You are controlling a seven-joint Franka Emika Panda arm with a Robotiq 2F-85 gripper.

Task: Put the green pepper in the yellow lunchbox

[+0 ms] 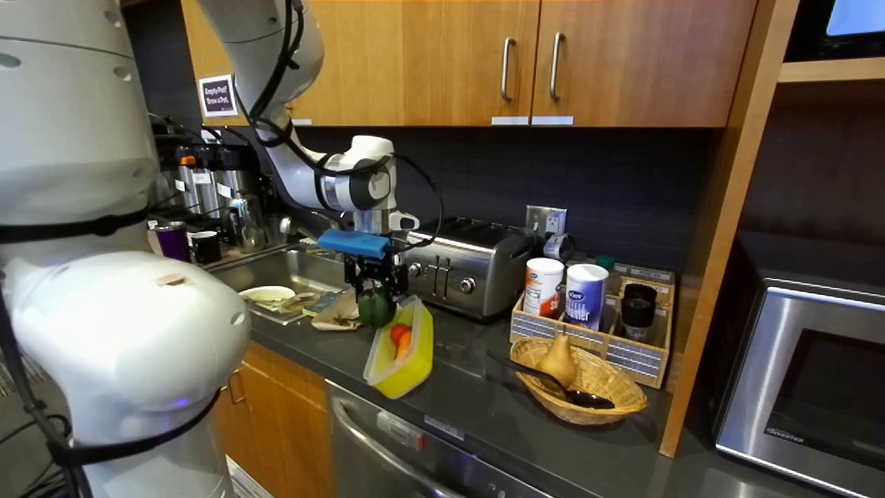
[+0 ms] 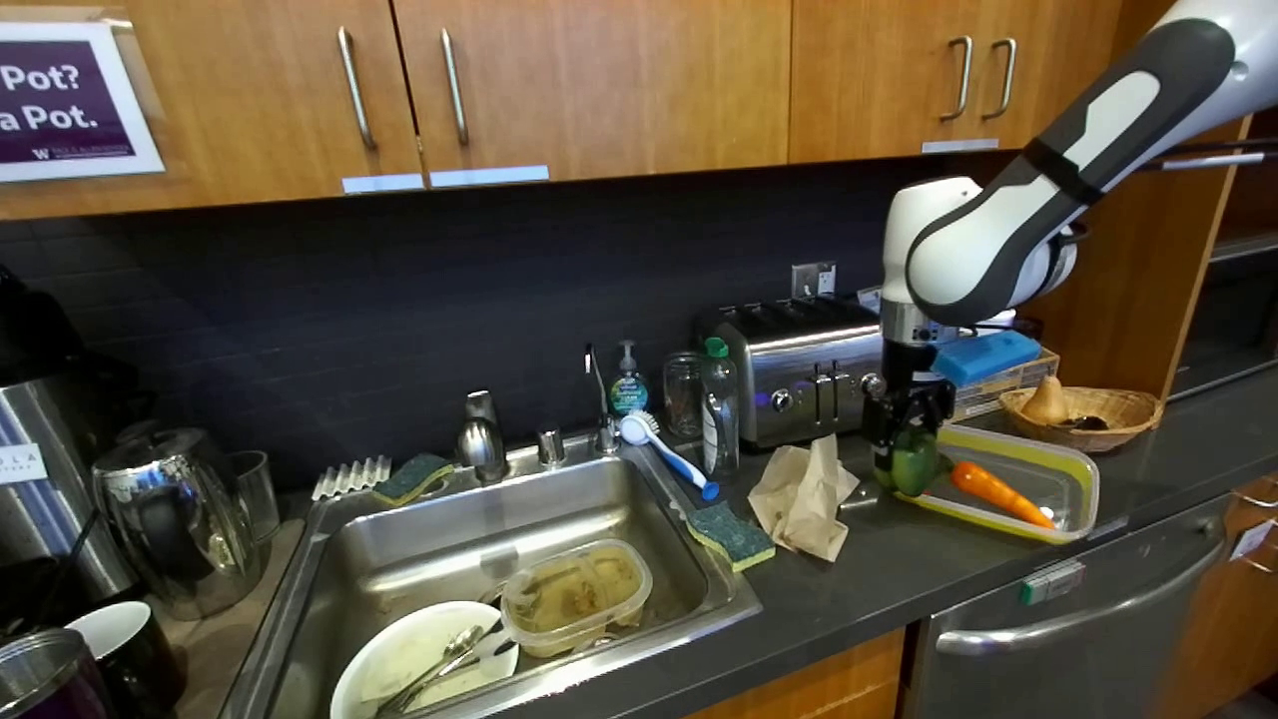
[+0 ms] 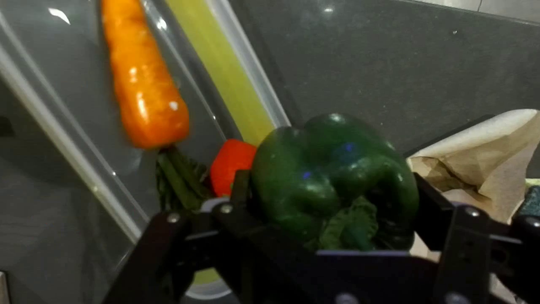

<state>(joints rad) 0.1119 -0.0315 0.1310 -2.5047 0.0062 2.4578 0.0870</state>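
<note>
The green pepper is held between the two black fingers of my gripper, stem toward the palm. In the wrist view the pepper has a finger against each side. The yellow lunchbox stands on the counter with a carrot and a red vegetable inside. The gripper holds the pepper at the lunchbox's sink-side end. In the wrist view the pepper overlaps the lunchbox's yellow wall. How high it hangs above the rim is hard to tell.
A crumpled brown paper bag lies beside the pepper, toward the sink. A steel toaster stands behind the lunchbox. A wicker basket holds a pear-shaped item and a black spoon. A condiment tray stands behind the basket.
</note>
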